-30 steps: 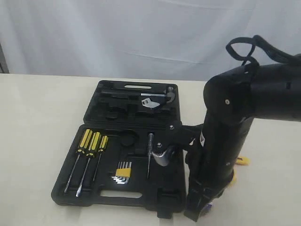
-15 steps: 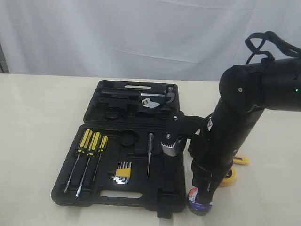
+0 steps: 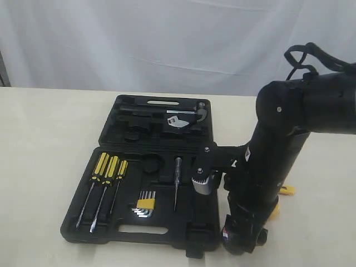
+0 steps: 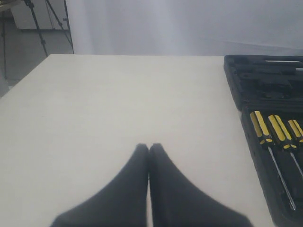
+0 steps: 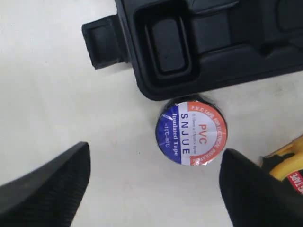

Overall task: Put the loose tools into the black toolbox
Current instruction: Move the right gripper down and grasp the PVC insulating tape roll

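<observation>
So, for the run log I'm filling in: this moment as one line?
right gripper: open, facing tape roll | tape roll: on table beside toolbox, not held | left gripper: shut

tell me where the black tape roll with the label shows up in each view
exterior view: tape roll is a sliver low down, mostly hidden behind the right arm, by the toolbox front corner.
left wrist view: not in it.
right wrist view: tape roll at centre, flat on the table between the open right claw fingers.
shared landmark: the toolbox, in all three views.
</observation>
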{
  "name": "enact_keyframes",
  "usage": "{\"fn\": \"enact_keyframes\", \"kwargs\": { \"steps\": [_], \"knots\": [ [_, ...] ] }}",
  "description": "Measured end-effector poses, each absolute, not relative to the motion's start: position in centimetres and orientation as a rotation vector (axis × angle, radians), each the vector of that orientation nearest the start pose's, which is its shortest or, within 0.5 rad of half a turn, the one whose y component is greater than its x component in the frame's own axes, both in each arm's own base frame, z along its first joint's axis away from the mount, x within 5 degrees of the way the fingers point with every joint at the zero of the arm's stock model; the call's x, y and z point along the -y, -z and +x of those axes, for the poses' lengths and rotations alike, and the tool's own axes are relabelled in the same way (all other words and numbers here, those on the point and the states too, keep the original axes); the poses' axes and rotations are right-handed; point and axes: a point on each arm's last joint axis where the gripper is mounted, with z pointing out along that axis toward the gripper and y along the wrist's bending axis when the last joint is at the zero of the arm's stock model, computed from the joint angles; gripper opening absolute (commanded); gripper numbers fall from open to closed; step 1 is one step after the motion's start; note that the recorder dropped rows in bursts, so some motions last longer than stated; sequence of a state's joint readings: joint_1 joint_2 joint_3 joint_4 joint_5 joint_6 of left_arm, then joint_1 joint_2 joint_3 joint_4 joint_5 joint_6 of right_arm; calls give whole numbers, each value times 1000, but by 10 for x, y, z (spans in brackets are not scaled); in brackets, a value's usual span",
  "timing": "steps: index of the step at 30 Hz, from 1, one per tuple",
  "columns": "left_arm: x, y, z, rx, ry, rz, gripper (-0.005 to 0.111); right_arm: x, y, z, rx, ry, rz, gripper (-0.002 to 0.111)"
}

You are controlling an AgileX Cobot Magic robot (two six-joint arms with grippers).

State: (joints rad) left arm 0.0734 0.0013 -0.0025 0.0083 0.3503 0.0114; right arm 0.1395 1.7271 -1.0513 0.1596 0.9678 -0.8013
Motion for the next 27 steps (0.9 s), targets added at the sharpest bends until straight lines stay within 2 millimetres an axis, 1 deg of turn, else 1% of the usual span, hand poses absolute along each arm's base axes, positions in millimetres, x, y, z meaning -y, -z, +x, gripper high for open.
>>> {"fn": "enact_keyframes", "kwargs": {
  "steps": [4,8,17,22,27],
  "knots": [
    [-4,-182,53,-1832,-68,-52,0,-54,-177,302,-2794,-190,-1342,72],
    [-4,-182,53,-1832,-68,-52,0,-54,-170,305,-2782,-186,-1365,72],
    [-4,-182,53,-1832,-68,-52,0,-55,-150,315,-2779,-166,-1343,72],
    [-4,-182,53,-1832,-68,-52,0,-55,-145,319,-2765,-145,-1316,72],
    [-4,-182,53,-1832,-68,-52,0,-55,-137,319,-2803,-159,-1300,72]
  ]
}}
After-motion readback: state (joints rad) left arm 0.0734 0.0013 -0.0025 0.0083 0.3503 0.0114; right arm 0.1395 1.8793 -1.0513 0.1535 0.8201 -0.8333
